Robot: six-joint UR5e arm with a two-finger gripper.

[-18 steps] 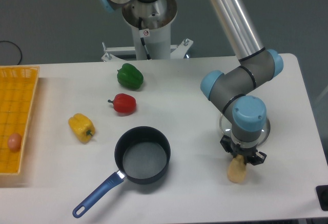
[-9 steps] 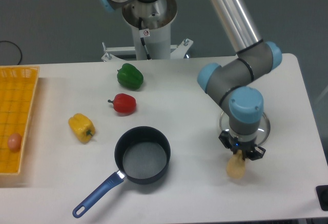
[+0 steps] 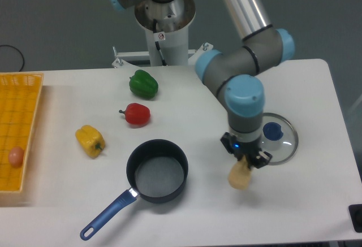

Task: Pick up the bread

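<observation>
Pale tan, matte and smooth: the oblong bread roll (image 3: 240, 176) hangs below my pincer (image 3: 245, 160), upper end caught between the black fingers, rounded lower end pointing down and a little to the left. I judge the pincer closed onto that top end; the exact contact is too small to make out. The roll sits over the white worktop (image 3: 186, 105), between the dark round saucepan with the blue handle (image 3: 156, 171) and the glass lid with the blue knob (image 3: 275, 143). Whether its tip is clear of the surface I cannot tell from this one view.

Step in hand: the lift. The grip looks near the end of the roll, so it could swing or slip. I would raise straight up, slowly, with no wrist rotation, and keep squeeze force steady, since soft bread may deform. Keep clear of the saucepan rim to the left.
</observation>
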